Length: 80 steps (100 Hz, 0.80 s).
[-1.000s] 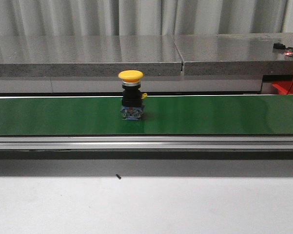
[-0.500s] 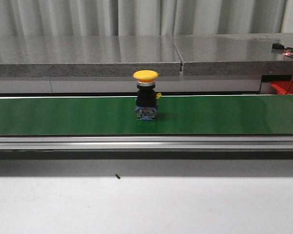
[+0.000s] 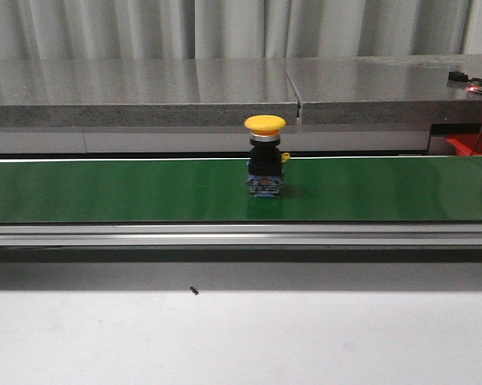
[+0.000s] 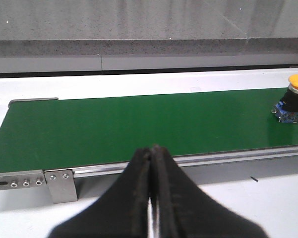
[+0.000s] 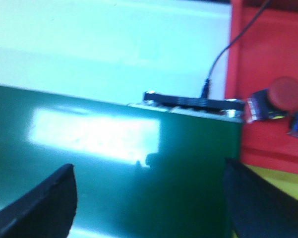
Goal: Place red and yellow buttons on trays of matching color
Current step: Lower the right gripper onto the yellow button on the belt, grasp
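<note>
A yellow-capped button (image 3: 265,156) with a black body and blue base stands upright on the green conveyor belt (image 3: 104,191), near the middle. It also shows in the left wrist view (image 4: 291,97). My left gripper (image 4: 151,151) is shut and empty, above the belt's near rail, far from the button. My right gripper (image 5: 149,198) is open and empty above the belt's end. A red button (image 5: 282,96) lies on the red tray (image 5: 268,44). A strip of the yellow tray (image 5: 282,181) shows beside it. Only a tip of my right gripper shows in the front view.
A grey stone ledge (image 3: 144,92) runs behind the belt. A metal rail (image 3: 224,234) edges the belt's front, with white table (image 3: 241,337) before it. A black cable (image 5: 228,44) and black bracket (image 5: 188,101) sit at the belt's end. The red tray's corner (image 3: 473,144) shows far right.
The yellow button has travelled to the right along the belt, from left of centre to just right of centre.
</note>
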Available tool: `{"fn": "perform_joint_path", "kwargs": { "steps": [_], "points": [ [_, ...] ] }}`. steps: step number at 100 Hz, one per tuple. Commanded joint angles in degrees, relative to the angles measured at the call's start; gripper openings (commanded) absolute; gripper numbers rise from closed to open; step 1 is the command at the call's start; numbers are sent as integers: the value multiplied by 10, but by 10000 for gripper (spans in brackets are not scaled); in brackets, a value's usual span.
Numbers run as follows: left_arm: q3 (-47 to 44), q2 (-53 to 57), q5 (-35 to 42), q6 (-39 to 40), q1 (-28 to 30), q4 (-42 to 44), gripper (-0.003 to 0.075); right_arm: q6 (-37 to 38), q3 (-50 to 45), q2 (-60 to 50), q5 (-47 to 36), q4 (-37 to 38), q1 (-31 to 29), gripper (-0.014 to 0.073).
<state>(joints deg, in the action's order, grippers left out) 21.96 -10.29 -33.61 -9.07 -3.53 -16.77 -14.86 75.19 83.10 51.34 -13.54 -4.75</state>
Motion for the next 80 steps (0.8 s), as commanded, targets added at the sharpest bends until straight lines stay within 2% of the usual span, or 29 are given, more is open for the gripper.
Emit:
{"fn": "perform_joint_path", "kwargs": {
  "steps": [1,22,36,57,80],
  "points": [
    [15,-6,44,2,-4,-11,-20,-7,-17,-40,-27,-4,43,591],
    [15,-6,44,2,-4,-11,-20,-4,-56,-44,-55,-4,152,591],
    [15,-6,44,2,-4,-11,-20,-4,-56,-41,-89,-4,201,591],
    [15,-6,44,2,-4,-11,-20,-4,-54,-6,-98,-4,244,591],
    [15,-6,44,2,-4,-11,-20,-4,-49,42,-131,-4,266,591]
  ]
}}
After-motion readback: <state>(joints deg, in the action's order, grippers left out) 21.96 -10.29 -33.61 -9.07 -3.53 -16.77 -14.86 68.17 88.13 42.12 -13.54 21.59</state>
